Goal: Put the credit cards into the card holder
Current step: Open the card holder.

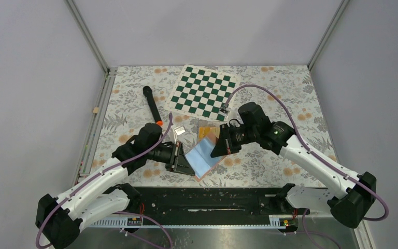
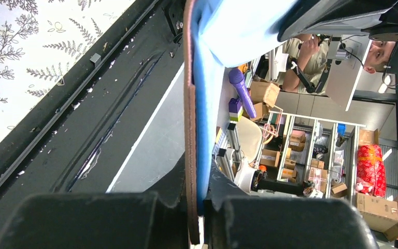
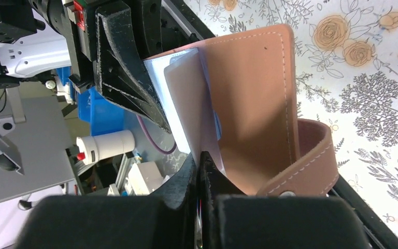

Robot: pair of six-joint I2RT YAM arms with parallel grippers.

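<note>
Card holder (image 1: 203, 160) is held off the tabletop (image 1: 290, 104), on the near side of the chessboard (image 1: 204, 92) toward the arm bases. It is spread open with the blue lining up. The left tool (image 2: 197, 210) is clamped shut on the holder's tan edge, which shows as a thin seam running straight up between its fingers. The right tool (image 3: 201, 207) is pinched closed on a thin pale leaf of the holder's inner side. Whether that leaf is a pocket lip or a card already seated cannot be told. An orange credit card (image 1: 207, 129) and a greyish one (image 1: 179, 130) lie flat between the chessboard and the holder. Orientation, as judged: the long axis runs from tool to tool, the right-hand end slanting slightly nearer the chessboard, and the snap strap curls off the side away from the left tool. Risks: both grips are shallow edge pinches, so any pull apart could slip the leather out of one tool or tear at the pocket. With both tools occupied, one must release to fetch a card, and the holder may then droop or fold shut on its single hold. A card fed off-line to the pocket mouth would likely jam or skid off.
</note>
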